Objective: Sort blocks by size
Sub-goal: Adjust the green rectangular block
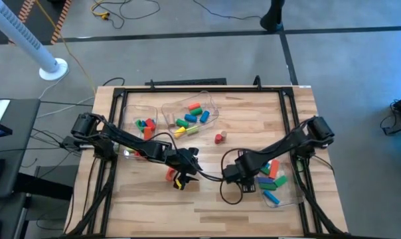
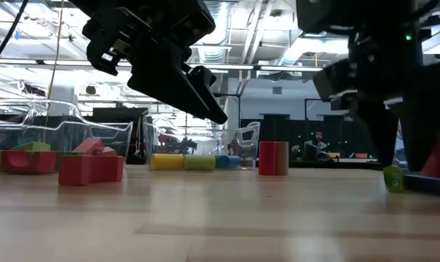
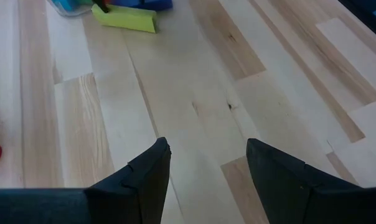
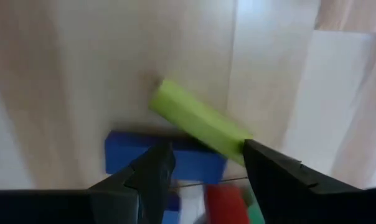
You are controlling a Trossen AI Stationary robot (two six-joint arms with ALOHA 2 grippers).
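Left arm reached from the table's left edge toward the middle, its left gripper [image 1: 187, 174] over bare wood near the front centre. Jaws stood wide apart with nothing between them; the left wrist view showed mostly the light wooden tabletop [image 3: 194, 106] past the dark fingers [image 3: 147, 177]. A small red block [image 1: 170, 174] lay just beside this gripper, on its left.

Right arm reached in from the right edge, bent inward, with the right gripper [image 1: 243, 174] beside the clear plastic bin at the right [image 1: 290, 196]. Its jaws also stood wide, holding nothing. Ahead of its fingers [image 4: 152, 174] lay a yellow-green bar block [image 4: 197, 124], tilted and resting across a blue bar block [image 4: 169, 158]; part of a red block [image 4: 225, 202] showed beside them.

The right bin held several blue, green and orange blocks [image 1: 272, 180]. Two more clear bins sat at the back of the table: the left rear bin [image 1: 131, 113] with green, red and orange pieces, and the centre rear bin [image 1: 210, 106] with blue, green, yellow and red pieces. A red cylinder block [image 1: 219, 137] stood upright beside a brownish one on the table between the rear bins and the grippers, well clear of both.
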